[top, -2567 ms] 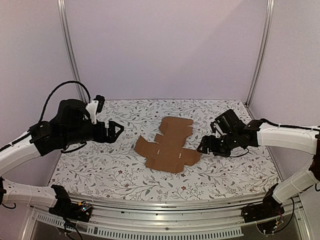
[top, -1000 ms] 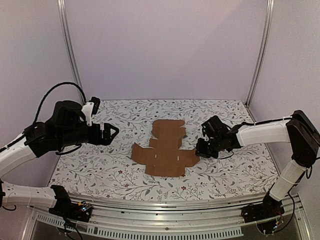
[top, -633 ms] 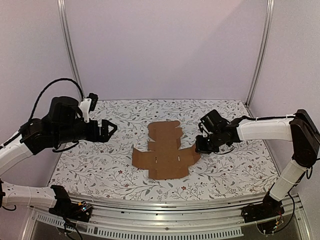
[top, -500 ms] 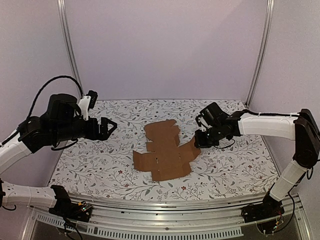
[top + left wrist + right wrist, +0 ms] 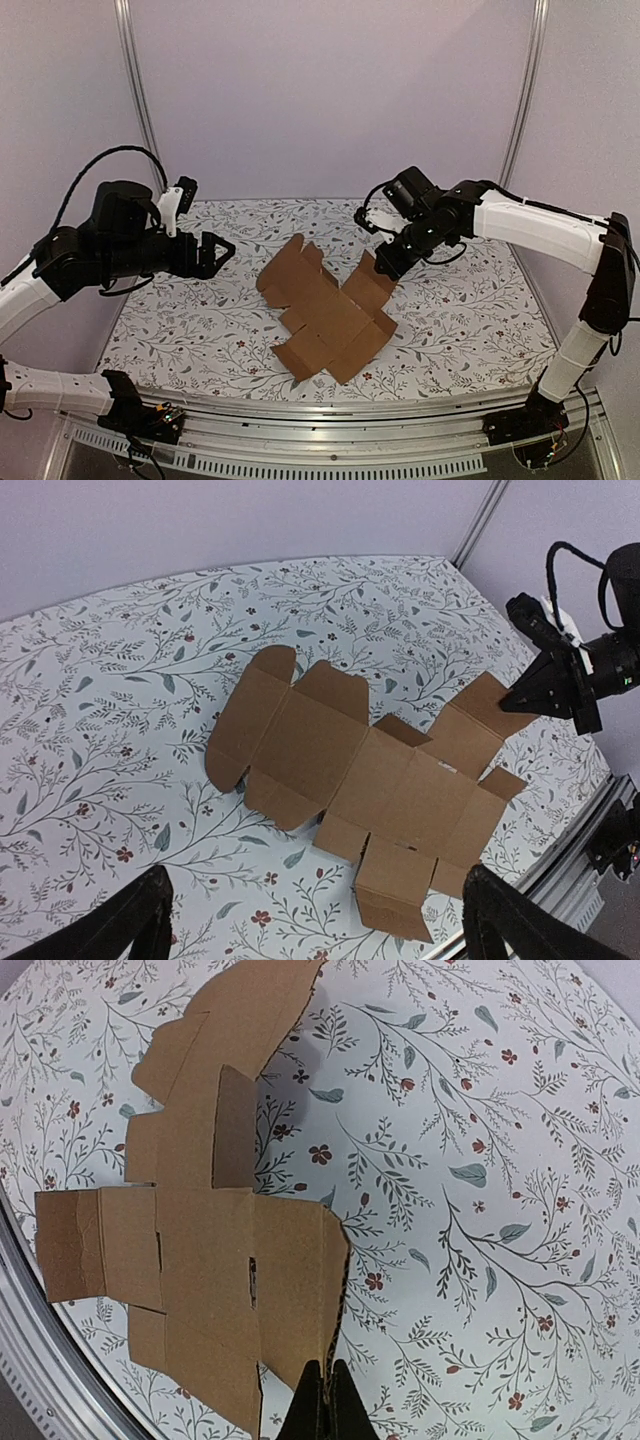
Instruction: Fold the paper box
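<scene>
The paper box (image 5: 325, 312) is a flat brown die-cut cardboard sheet with flaps and notches, lying across the middle of the floral table. It also shows in the left wrist view (image 5: 380, 775) and the right wrist view (image 5: 215, 1250). My right gripper (image 5: 386, 268) is shut on the edge of the sheet's far right flap and holds that side lifted off the table; its fingertips (image 5: 323, 1405) pinch the cardboard edge. My left gripper (image 5: 220, 252) hovers open to the left of the sheet, clear of it, with nothing between its fingers (image 5: 120, 930).
The floral tablecloth (image 5: 470, 330) covers the table. A metal rail (image 5: 330, 415) runs along the near edge, and upright posts (image 5: 520, 110) stand at the back corners against purple walls.
My right gripper has risen and moved left and back, pulling the pinched flap up. The sheet has swung round and slid toward the near edge. The left arm has barely moved.
</scene>
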Robot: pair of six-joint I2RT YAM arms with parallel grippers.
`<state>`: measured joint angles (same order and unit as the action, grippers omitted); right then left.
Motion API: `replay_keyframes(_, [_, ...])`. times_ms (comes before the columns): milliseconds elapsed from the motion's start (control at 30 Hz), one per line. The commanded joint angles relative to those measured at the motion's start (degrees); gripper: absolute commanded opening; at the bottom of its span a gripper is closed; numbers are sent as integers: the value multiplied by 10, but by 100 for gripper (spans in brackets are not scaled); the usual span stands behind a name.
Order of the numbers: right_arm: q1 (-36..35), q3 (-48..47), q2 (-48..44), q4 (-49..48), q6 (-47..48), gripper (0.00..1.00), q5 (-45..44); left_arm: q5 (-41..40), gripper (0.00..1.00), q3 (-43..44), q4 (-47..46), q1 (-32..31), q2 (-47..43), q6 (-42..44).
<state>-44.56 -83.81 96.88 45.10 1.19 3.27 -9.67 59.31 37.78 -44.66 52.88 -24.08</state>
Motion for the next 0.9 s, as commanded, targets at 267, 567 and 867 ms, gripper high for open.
replay_keyframes(267, [-76,-74,69,61,324,0,-107,-5,100,-2,26,7,10,16])
replay_keyframes(567, [-91,-152,137,79,486,0,-194,-3,99,-8,24,7,20,16])
replay_keyframes(867, [-100,-208,226,67,575,0,-214,8,100,-13,20,7,24,11])
